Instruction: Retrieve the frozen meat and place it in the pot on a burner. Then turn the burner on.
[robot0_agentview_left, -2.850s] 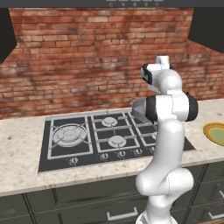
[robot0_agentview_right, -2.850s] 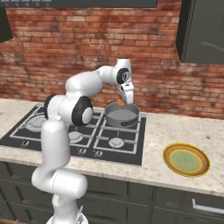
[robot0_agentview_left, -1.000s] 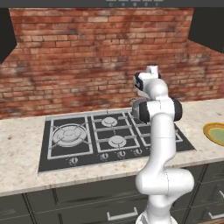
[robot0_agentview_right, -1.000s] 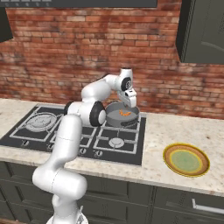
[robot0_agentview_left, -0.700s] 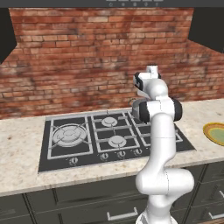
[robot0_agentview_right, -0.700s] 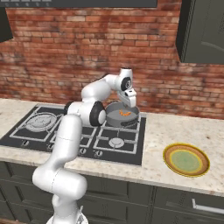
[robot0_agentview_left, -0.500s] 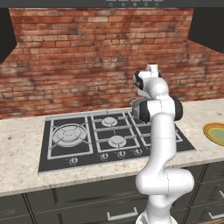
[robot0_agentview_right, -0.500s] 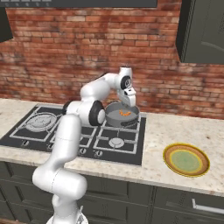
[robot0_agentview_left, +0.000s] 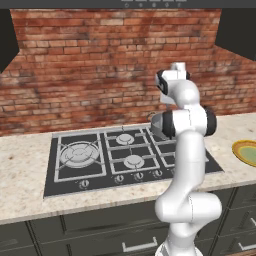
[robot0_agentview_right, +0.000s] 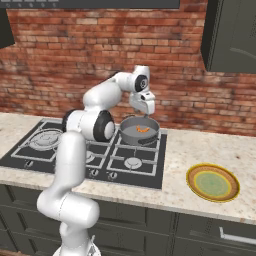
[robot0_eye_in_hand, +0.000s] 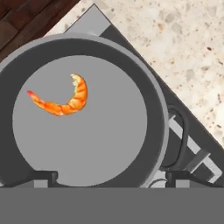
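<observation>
Frozen meat in the pot, our claw open above it

We see the curled orange frozen meat (robot0_eye_in_hand: 65, 99) lying free on the floor of the grey pot (robot0_agentview_right: 128, 134), which sits on the hob's (robot0_agentview_right: 145, 173) back right burner. Our gripper (robot0_agentview_right: 144, 114) hangs over the pot, jaws spread wide, holding nothing. A yellow-green plate (robot0_agentview_right: 212, 182) rests on the speckled counter (robot0_agentview_right: 175, 147), before a brick wall (robot0_agentview_right: 75, 60).

Curved orange-red frozen meat (robot0_eye_in_hand: 65, 99) lying flat inside round grey pot (robot0_eye_in_hand: 155, 100), pot on rear right burner
</observation>
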